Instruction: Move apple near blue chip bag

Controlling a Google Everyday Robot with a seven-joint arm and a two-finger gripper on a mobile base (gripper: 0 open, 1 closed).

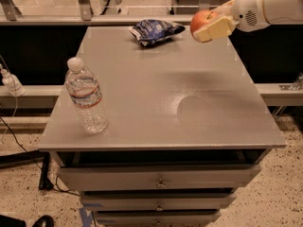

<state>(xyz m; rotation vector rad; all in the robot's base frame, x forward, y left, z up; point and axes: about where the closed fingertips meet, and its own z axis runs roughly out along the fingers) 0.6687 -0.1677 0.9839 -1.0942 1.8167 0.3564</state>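
Grey and bare across its middle, the tabletop (pixel 156 103) is taking up most of the camera view, sitting over a stack of drawers (pixel 158 181) on a speckled floor (pixel 284 193). At about two o'clock from the table's centre, the cream-coloured fingers (pixel 215 28) are clamping the apple (pixel 201 19), one broad pad showing beneath and in front of the fruit. The apple is hanging in the air above the far right part of the table, touching nothing but the fingers, its red-orange skin facing toward nine o'clock. The gripper (pixel 208 25) is reaching in from three o'clock on a white arm (pixel 270 4) that is running out of the upper right corner. A soft shadow (pixel 208 79) is falling on the table at about six o'clock from the gripper. The blue chip bag (pixel 154 31) is lying wrinkled near the far edge, at nine o'clock from the apple, near it but apart. A clear water bottle (pixel 85 98) with a white cap is standing upright near the front left corner, at about eight o'clock from the table's centre, well apart from both bag and apple.
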